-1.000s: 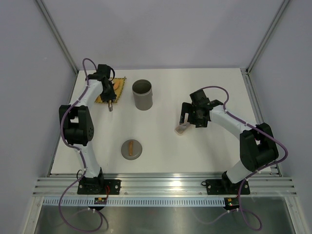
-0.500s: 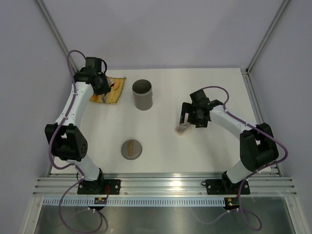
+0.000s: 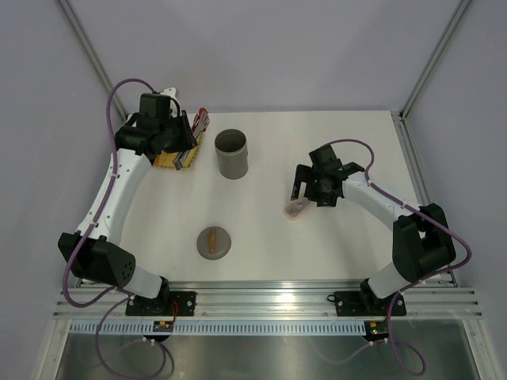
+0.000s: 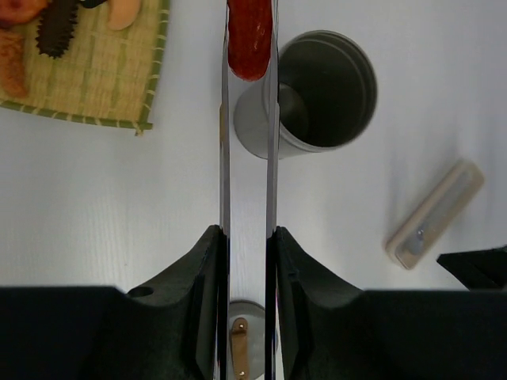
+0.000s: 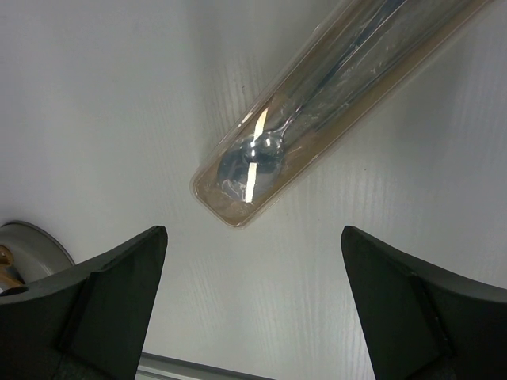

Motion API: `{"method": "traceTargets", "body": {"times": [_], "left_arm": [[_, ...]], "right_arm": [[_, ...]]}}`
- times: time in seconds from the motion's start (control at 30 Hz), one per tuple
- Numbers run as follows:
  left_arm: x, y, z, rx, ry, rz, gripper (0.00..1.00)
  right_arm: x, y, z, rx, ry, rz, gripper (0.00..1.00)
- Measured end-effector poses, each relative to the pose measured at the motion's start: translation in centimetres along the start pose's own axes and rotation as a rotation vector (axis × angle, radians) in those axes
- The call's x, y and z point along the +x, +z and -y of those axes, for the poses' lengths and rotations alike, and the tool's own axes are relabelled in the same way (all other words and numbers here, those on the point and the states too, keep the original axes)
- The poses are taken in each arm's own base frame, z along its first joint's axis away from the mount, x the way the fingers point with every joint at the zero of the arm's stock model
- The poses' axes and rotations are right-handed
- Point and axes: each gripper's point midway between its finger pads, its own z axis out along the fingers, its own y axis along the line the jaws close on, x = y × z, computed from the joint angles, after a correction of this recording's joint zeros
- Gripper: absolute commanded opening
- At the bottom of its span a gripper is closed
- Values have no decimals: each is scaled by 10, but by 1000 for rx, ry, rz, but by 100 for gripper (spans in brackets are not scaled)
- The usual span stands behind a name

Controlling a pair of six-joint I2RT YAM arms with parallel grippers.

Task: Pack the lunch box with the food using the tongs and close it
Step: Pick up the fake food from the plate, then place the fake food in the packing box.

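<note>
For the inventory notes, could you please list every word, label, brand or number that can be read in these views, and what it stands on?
None: no readable text in any view.
The lunch box, lid, tongs, cutlery case and woven mat show no lettering.

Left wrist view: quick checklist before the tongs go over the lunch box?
1. Left gripper jaws clamped on tongs: ok.
2. Red piece pinched between the tong tips: ok.
3. Lunch box upright, lid off and lying apart: ok.
4. Piece above the opening: not ok, it sits beside the rim, on the mat side.
5. Tip height above the rim: cannot tell.
6. Right gripper out of the way, jaws open above cutlery case: ok.
</note>
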Motion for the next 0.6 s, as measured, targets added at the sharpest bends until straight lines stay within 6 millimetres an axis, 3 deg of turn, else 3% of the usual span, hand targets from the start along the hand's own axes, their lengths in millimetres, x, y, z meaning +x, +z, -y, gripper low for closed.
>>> {"method": "traceTargets", "body": {"times": [0.2,0.47,0.6], "left_arm": [[5,-6,25,105,34,-3,0],[50,10,40,180,59,-129,0],[58,17,45,194,65,-158,1]], "right_arm": [[1,-1,-2,-2,9,1,99],[4,0,-2,-1,16,-5,99],[4,0,-3,-2,17,-6,99]]}}
